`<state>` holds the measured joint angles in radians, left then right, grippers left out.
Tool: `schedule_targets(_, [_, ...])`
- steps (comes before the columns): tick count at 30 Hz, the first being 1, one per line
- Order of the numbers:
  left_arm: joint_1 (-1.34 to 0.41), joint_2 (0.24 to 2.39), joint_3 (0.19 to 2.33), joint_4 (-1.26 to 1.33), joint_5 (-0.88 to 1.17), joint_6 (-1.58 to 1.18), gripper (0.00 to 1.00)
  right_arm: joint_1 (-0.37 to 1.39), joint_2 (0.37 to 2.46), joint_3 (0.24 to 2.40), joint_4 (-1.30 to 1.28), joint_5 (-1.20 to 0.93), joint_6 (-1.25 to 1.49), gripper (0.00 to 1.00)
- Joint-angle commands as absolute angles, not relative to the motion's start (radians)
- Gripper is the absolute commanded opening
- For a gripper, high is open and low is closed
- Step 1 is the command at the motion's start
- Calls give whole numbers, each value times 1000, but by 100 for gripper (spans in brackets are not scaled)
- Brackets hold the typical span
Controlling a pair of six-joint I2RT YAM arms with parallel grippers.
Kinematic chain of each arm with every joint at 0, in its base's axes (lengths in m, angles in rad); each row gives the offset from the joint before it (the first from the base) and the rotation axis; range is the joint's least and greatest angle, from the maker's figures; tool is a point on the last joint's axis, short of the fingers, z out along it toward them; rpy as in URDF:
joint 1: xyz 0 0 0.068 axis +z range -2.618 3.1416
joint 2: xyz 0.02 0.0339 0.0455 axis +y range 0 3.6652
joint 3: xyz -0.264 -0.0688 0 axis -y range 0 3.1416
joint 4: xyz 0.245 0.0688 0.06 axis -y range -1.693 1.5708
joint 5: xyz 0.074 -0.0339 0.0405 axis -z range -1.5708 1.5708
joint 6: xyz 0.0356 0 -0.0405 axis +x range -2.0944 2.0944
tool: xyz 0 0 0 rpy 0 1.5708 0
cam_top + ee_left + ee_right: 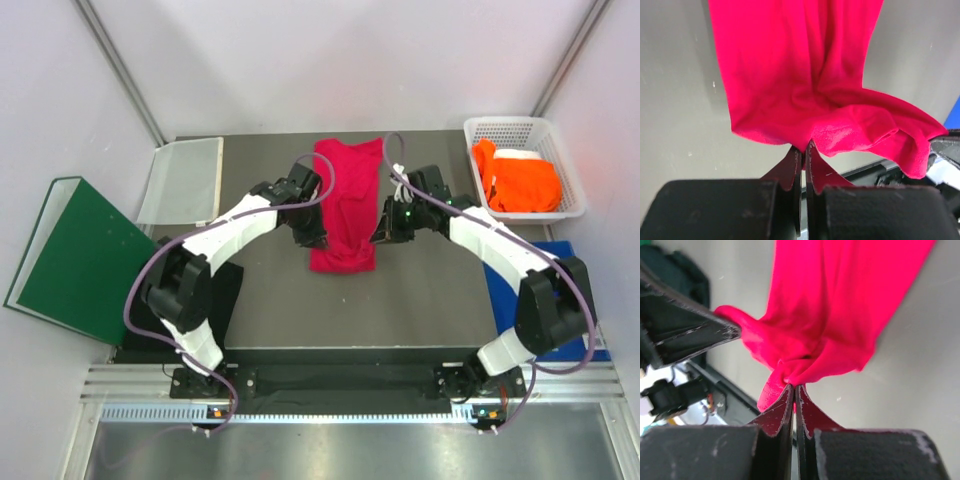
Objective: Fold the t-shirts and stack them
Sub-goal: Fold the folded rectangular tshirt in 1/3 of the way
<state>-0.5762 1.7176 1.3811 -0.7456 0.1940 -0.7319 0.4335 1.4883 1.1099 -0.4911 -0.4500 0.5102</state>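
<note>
Top external view has the pink shirt (345, 200) as a long narrow strip on the table, its near end strung between the two tools. The left gripper (803, 149) is pinched tight on the hem, with the cloth spreading ahead of its tips and sagging toward its right. The right gripper (792, 386) is likewise clamped on a bunched fold (the knot of cloth sits right at its tips). An orange shirt (518, 180) lies in a white basket (510, 126), well apart beyond the right gripper's outer side.
</note>
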Motion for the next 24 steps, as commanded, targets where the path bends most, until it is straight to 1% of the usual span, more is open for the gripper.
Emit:
schedule_targets(1, [-560, 1784, 1506, -790, 138, -701, 0, 393, 1589, 1248, -558, -413, 402, 0])
schedule_targets(6, [-525, 1865, 1617, -808, 118, -686, 0, 365, 1715, 1342, -565, -411, 362, 0])
schedule_targets(11, [-482, 1936, 1710, -813, 143, -672, 0, 335, 1816, 1456, -571, -417, 338, 0])
schedule_targets(13, [-462, 1988, 1745, -815, 176, -658, 0, 327, 1867, 1508, -577, -420, 333, 0])
schedule_targets(17, [-437, 2091, 1886, -845, 212, -635, 0, 305, 1956, 1603, -580, -433, 333, 0])
schedule_targets(21, [-408, 2210, 2000, -864, 252, -626, 0, 276, 2093, 1730, -597, -446, 342, 0])
schedule_targets(22, [-402, 2230, 2020, -865, 262, -623, 6, 273, 2120, 1783, -604, -451, 345, 0])
schedule_targets(23, [-394, 2261, 2061, -873, 271, -623, 30, 264, 2143, 1808, -604, -453, 348, 0])
schedule_targets(24, [-381, 2269, 2075, -880, 276, -629, 68, 259, 2176, 1847, -604, -448, 351, 2])
